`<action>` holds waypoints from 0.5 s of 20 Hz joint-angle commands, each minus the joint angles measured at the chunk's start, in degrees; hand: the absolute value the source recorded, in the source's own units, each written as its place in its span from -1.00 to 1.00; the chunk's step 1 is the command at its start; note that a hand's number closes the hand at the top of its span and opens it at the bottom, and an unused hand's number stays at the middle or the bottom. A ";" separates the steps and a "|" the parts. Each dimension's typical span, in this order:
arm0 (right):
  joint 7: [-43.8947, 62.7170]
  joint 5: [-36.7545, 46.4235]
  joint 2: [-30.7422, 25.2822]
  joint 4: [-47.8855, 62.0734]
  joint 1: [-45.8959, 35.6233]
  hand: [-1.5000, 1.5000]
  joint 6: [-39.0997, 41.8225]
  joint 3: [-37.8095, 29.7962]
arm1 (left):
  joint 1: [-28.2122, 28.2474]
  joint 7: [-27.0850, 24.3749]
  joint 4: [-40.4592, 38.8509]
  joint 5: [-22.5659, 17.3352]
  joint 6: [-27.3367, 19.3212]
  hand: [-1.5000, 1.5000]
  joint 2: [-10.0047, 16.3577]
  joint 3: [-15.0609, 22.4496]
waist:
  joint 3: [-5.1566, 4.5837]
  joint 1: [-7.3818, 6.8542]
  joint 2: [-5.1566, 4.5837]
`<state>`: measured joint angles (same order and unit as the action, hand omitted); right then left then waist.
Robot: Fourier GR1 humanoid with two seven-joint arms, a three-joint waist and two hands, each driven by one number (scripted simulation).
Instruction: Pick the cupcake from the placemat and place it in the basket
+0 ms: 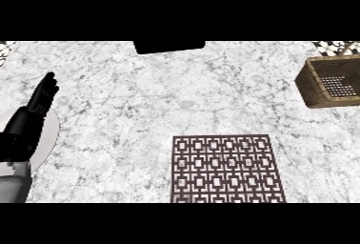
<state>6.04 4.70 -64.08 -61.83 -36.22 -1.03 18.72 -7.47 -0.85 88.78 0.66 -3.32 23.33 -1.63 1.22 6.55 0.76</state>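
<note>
A dark brown patterned placemat (pixel 227 168) lies on the marble counter at the lower middle, and nothing stands on the part that shows. No cupcake is visible anywhere. A woven basket (pixel 318 82) sits at the right edge, and its inside looks bare. My left hand (pixel 36 107) rests at the left edge with straight fingers pointing up, far from both the placemat and the basket. My right hand does not show.
A dark object (pixel 169 46) sits at the counter's far edge, top middle. A pale round shape (pixel 48 138) lies partly under my left forearm. White marble counter (pixel 175 95) spreads between the placemat and the basket.
</note>
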 commanded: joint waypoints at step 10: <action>-30.92 -23.52 -16.02 19.28 -5.18 1.00 28.75 -24.00 | 0.43 -0.95 2.03 -0.22 2.30 0.00 -0.47 2.29 | -0.75 -5.40 -1.33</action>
<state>-18.20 -14.52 -74.90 -48.44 -40.22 17.35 -0.84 -7.30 -1.43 90.34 0.40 -1.89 23.42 -0.66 0.76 3.01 -0.10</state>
